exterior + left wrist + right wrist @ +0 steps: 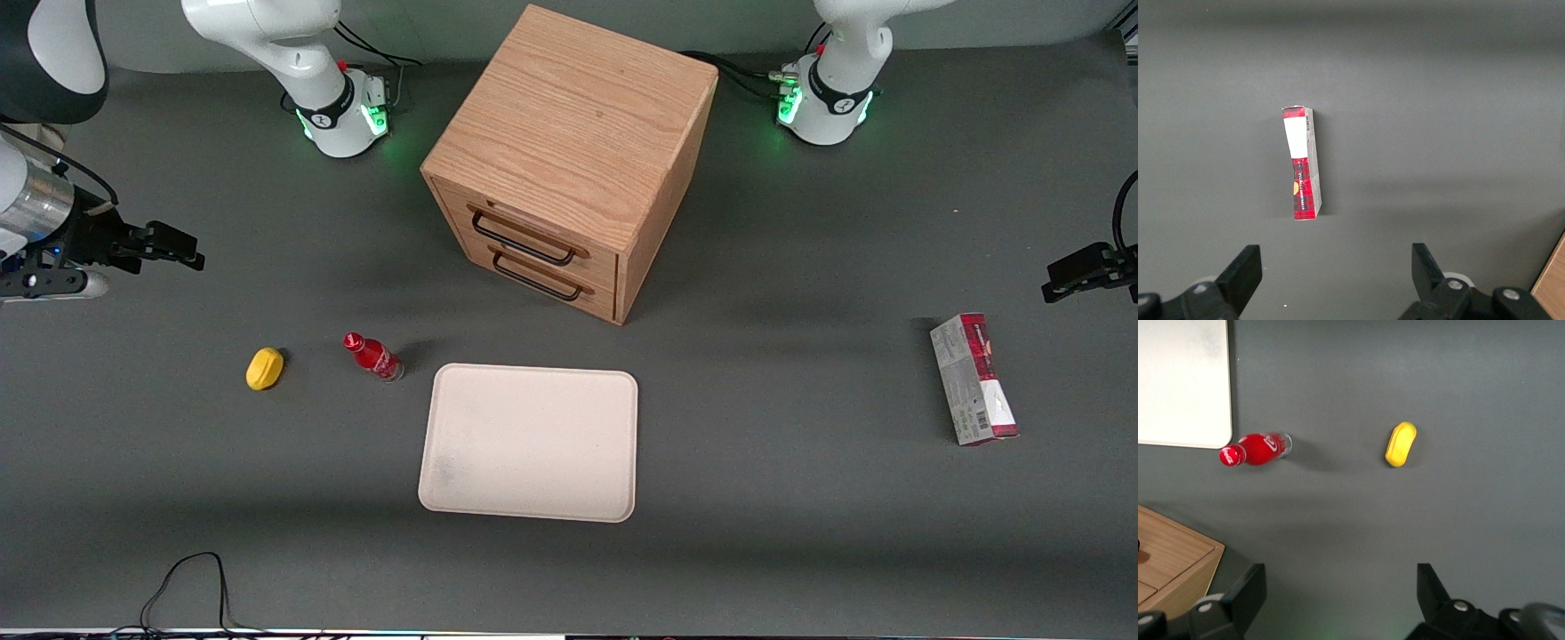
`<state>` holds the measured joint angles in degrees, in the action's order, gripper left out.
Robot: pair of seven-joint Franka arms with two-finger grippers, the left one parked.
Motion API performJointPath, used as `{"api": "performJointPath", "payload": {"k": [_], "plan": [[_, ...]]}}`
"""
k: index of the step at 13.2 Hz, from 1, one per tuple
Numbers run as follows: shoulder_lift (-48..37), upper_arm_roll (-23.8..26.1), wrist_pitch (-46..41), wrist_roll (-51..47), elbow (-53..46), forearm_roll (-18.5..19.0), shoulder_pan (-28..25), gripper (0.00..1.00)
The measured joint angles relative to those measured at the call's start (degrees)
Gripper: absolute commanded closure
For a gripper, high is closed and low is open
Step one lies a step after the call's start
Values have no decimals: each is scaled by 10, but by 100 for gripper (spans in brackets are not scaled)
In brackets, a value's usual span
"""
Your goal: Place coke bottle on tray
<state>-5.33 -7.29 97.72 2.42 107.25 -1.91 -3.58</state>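
The coke bottle (372, 356) lay on its side on the dark bench (800, 498), just beside the tray (531, 442) near the tray's corner that lay toward the working arm's end and farther from the front camera, but not touching it. The tray lay flat and bare around the middle of the bench, close to the edge nearest the front camera. A yellow oval lump (264, 368) sat beside the bottle, a little apart, toward the working arm's end. The end effector (182, 248) hung above the bench at the working arm's end edge, well apart from the bottle, its fingers (1245, 597) spread apart and holding nothing. A wooden drawer cabinet (569, 160) with two black-handled drawers stood farther from the front camera than the tray. A red-and-grey carton (973, 378) lay well off toward the parked arm's end of the bench.
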Motion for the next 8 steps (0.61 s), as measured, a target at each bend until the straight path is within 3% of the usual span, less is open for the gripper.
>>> {"api": "performJointPath", "payload": {"k": [8], "plan": [[6,2,-57,0,-31,0,8,0]]}}
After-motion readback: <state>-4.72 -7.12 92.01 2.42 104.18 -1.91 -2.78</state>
